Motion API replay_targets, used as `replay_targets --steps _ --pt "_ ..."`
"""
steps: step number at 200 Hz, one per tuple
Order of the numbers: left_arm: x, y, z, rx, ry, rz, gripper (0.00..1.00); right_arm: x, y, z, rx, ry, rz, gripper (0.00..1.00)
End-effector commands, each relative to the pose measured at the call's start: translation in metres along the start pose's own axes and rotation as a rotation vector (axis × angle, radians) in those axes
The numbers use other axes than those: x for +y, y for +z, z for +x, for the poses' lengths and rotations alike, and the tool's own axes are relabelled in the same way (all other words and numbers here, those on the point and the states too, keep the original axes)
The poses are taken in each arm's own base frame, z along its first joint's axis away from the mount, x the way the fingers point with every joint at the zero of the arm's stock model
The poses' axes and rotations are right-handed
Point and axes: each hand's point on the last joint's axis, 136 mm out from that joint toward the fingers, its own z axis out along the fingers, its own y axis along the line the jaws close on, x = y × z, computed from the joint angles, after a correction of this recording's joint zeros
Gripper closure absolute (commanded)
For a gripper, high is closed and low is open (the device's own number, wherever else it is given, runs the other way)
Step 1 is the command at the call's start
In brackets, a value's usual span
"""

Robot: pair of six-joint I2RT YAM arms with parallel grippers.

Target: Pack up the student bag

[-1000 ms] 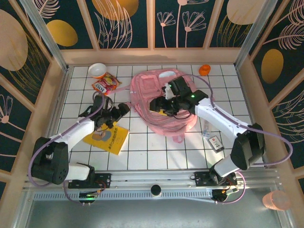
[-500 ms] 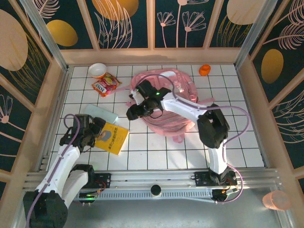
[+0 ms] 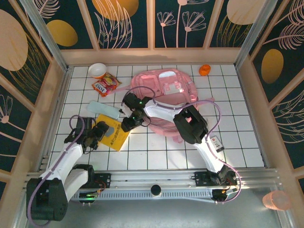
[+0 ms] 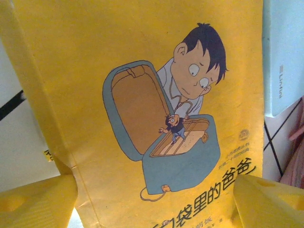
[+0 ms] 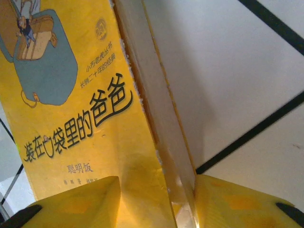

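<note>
The bag [image 3: 168, 95] lies flat by the bench's [image 3: 237, 102] far edge, about midway along it. The yellow book [image 3: 114, 137] sits toward the left edge, with the left gripper [image 3: 97, 132] spread wide over its cover, released. The right gripper [image 3: 128, 124] straddles the book's opposite edge (one finger over the cover, one over the tile) — pinched or not, I cannot tell

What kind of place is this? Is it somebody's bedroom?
Probably not: it looks like a robot practice booth. Two robot arms are bolted to a metal rail, the white table has a grid, and flower-painted panels wall it in.
</note>
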Motion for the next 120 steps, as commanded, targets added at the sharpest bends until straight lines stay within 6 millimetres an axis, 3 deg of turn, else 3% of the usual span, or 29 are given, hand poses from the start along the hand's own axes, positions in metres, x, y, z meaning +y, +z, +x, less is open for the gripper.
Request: replay_targets --steps 1,27,61,86,120 --pt "-0.037 0.001 -0.003 0.028 0.095 0.126 0.15 0.016 -0.004 0.016 0.043 0.013 -0.060 0.58" --pt "-0.059 0.003 -0.013 0.021 0.172 0.151 0.13 0.022 -0.024 0.021 0.027 0.076 -0.075 0.58" --pt "-0.064 -0.008 -0.022 -0.002 0.206 0.109 0.13 -0.005 -0.062 0.003 -0.059 0.204 -0.001 0.49" --pt "-0.034 -0.021 -0.016 -0.015 0.115 0.009 0.14 -0.005 -0.062 -0.008 -0.076 0.165 0.009 0.49" --pt "0.016 -0.023 -0.001 -0.031 0.023 -0.093 0.18 0.004 -0.034 -0.014 -0.034 0.093 0.005 0.51"
